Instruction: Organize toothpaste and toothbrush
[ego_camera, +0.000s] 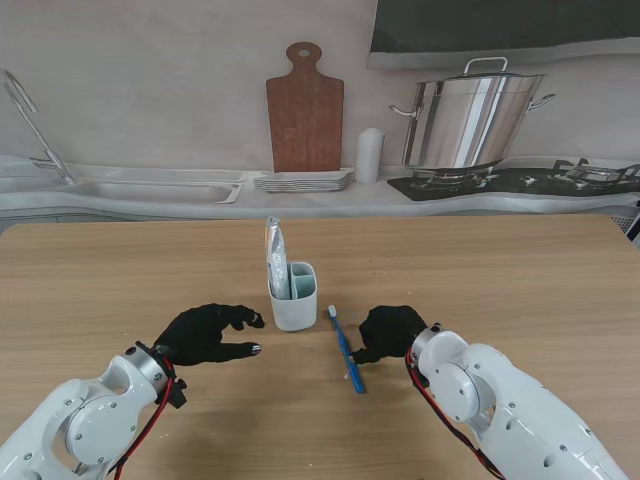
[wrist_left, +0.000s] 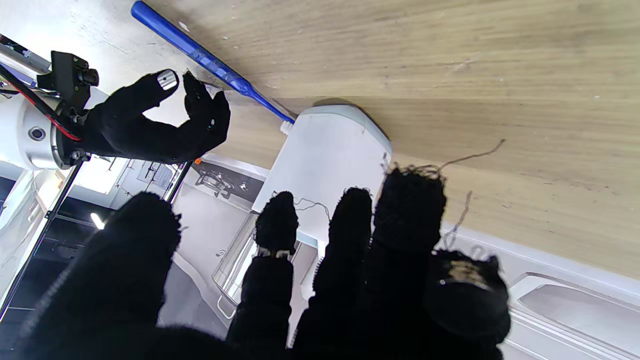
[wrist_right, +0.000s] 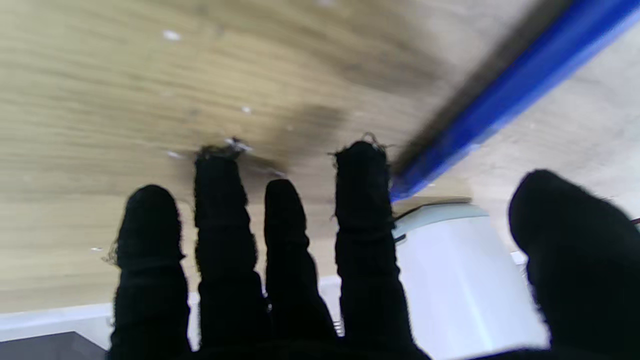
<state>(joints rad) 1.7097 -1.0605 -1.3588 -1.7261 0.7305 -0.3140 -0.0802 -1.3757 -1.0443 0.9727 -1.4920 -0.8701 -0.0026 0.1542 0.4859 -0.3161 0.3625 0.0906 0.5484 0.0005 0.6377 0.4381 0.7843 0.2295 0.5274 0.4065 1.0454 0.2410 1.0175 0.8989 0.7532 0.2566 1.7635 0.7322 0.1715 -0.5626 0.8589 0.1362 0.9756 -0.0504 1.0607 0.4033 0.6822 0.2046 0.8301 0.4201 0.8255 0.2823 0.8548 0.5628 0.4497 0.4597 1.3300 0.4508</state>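
Note:
A white holder cup (ego_camera: 293, 300) stands mid-table with a silver toothpaste tube (ego_camera: 276, 258) upright in its left compartment. Just right of the cup, a blue toothbrush (ego_camera: 348, 358) lies flat on the wood, its bristle head pointing away from me. My right hand (ego_camera: 390, 332) rests beside the handle with its fingers spread and nothing in its grasp. In the right wrist view the toothbrush (wrist_right: 500, 100) runs between forefinger and thumb, with the cup (wrist_right: 465, 280) beyond. My left hand (ego_camera: 205, 335) hovers open to the left of the cup (wrist_left: 330, 160), apart from it.
The wooden table (ego_camera: 520, 290) stretches wide on both sides. Behind its far edge runs a counter with a sink (ego_camera: 150, 190), a stack of plates (ego_camera: 303, 181), a cutting board (ego_camera: 305, 110) and a steel pot (ego_camera: 470, 120) on a stove.

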